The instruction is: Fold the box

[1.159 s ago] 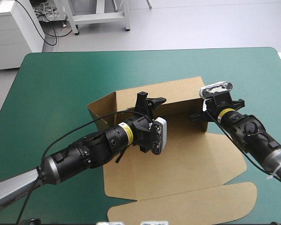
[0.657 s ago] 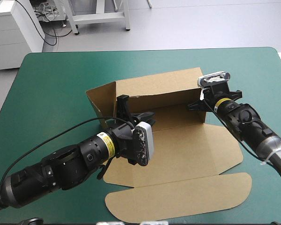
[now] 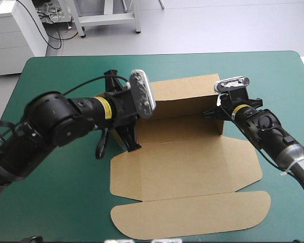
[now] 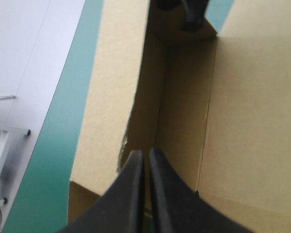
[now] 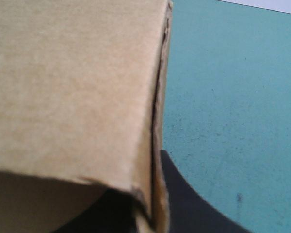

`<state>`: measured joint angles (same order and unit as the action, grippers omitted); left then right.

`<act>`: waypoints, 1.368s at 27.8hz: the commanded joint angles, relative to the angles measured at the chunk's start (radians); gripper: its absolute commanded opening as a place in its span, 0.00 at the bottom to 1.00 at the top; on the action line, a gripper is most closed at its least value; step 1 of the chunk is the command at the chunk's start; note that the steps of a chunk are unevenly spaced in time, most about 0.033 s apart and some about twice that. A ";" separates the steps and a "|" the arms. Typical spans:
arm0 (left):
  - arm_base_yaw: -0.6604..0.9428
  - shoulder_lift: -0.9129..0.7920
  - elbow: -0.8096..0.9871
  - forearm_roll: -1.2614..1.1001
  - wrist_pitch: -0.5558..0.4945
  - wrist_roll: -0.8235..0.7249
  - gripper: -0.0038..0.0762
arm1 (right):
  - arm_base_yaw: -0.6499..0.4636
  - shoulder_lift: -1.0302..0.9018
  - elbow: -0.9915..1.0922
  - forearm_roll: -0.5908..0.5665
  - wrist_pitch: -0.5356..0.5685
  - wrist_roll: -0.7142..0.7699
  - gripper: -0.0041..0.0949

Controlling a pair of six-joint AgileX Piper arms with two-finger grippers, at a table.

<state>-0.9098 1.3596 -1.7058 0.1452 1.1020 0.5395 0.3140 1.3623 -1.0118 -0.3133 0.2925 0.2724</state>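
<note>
At the middle of the teal-green counter (image 3: 55, 192) lies the brown box (image 3: 192, 167), its back wall (image 3: 185, 96) raised and its lid (image 3: 192, 217) flat toward the near edge. Above that wall's left end the left gripper (image 4: 145, 154) has its black fingers (image 4: 131, 194) all but closed, clear of the board (only a thin slit between them), while the right gripper (image 3: 216, 112) is clamped on the raised right corner

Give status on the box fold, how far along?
Done: the box has its back wall standing. In hand: the right gripper pinches the raised right side wall; the left gripper, shut, hovers above the left end. Left: the left end's state is hidden in the high view, tucking probably remains, and the lid lies flat.
</note>
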 commanded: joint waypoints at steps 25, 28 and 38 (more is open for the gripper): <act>0.806 -0.438 0.295 -0.419 -0.052 -0.164 0.04 | -0.009 -0.031 -0.038 0.061 -0.036 0.005 0.02; 0.806 -0.503 0.385 -0.413 -0.096 -0.164 0.04 | -0.009 -0.031 -0.038 0.061 -0.040 0.005 0.02; 0.806 -0.539 0.471 -0.411 -0.182 -0.152 0.04 | -0.009 -0.066 -0.090 0.175 0.059 -0.084 0.02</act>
<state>-0.1039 0.8199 -1.2135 -0.2485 1.0165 0.3875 0.3140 1.3542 -1.0404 -0.1986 0.3739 0.2434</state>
